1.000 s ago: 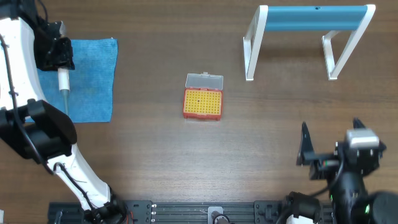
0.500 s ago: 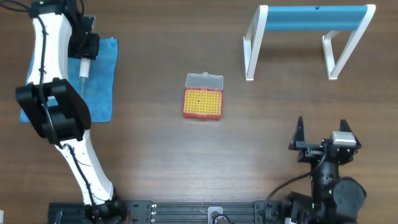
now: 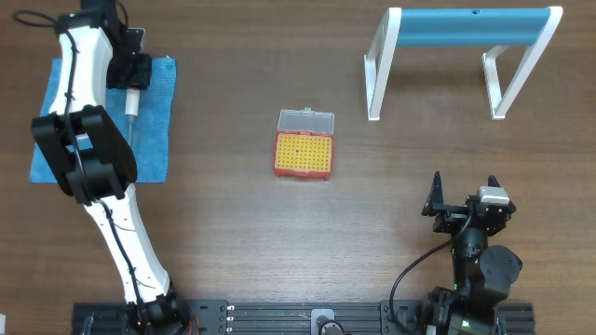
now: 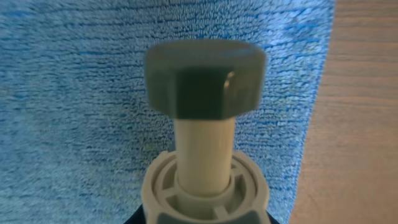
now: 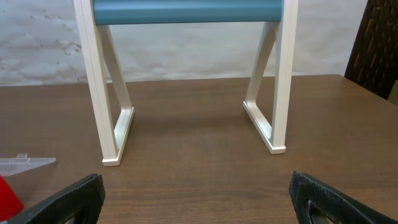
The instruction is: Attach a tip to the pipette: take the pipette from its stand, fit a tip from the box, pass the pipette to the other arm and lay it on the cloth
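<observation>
Underneath, a dark brown wood-grain table (image 3: 233,242) carries everything, and in the right wrist view it runs back to a pale, mottled wall (image 5: 37,43), with a dark ribbed panel (image 5: 379,43) at the table's far corner. The left gripper (image 3: 130,76) is closed around a white pipette with a grey plunger cap (image 3: 133,100). In the top view the slim end of the pipette sticks out past the fingers over a blue terry cloth (image 3: 154,140). In the left wrist view the grey cap (image 4: 205,78) and its cream stem stand close before the camera, with the cloth's weave (image 4: 68,112) behind them and bare wood beside its edge. Whether the pipette touches the cloth cannot be told. The right gripper (image 3: 463,194) stands well apart from the cloth, its fingers (image 5: 68,199) spread wide with nothing between them. Straight ahead of those fingers is a stand with white legs and a blue crossbar (image 5: 186,9), its feet flat on the wood. An orange tip box with yellow tips and a clear hinged lid (image 3: 304,154) sits open mid-table, between the two grippers and touched by neither. No print on the box is large enough to make out.
</observation>
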`<state>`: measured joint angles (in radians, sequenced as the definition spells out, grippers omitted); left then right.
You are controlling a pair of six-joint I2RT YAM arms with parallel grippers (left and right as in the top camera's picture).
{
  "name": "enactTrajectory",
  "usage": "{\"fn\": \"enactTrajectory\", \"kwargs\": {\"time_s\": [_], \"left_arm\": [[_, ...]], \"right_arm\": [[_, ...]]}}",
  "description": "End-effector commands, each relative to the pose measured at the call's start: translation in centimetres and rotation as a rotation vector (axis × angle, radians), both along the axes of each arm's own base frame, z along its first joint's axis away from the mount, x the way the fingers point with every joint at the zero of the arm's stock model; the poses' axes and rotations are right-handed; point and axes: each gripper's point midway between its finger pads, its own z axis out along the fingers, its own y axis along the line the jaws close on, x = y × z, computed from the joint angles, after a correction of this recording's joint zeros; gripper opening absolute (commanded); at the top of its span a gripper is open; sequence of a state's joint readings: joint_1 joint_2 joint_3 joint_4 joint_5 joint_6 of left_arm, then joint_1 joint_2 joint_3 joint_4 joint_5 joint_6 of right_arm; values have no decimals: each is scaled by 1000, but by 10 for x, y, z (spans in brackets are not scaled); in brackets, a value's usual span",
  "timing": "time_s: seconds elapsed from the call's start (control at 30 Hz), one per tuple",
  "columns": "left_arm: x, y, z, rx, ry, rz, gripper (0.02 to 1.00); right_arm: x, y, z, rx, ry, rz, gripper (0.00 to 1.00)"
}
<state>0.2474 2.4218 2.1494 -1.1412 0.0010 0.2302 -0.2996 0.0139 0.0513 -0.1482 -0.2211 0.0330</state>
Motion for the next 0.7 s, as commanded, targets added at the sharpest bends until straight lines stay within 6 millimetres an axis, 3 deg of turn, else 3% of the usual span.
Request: {"fn": "enactTrajectory", "kwargs": {"time_s": [0.03, 0.37, 0.5, 0.6, 0.67, 0.7], "left_arm": [[10, 0, -10, -14, -21, 14, 27], [11, -7, -35, -66, 3, 31, 29], [11, -7, -36, -66, 6, 35, 40], [10, -7, -36, -67, 9, 34, 137], [10, -7, -36, -67, 9, 34, 347], [10, -8, -36, -68, 9, 33, 393]], "right_arm": [[0, -1, -3, 7, 2, -8, 974], [0, -1, -3, 7, 2, -8, 974], [0, -1, -3, 7, 2, -7, 974], [0, -1, -3, 7, 2, -7, 974], [0, -1, -3, 7, 2, -7, 974], [0, -1, -3, 7, 2, -8, 974]]}}
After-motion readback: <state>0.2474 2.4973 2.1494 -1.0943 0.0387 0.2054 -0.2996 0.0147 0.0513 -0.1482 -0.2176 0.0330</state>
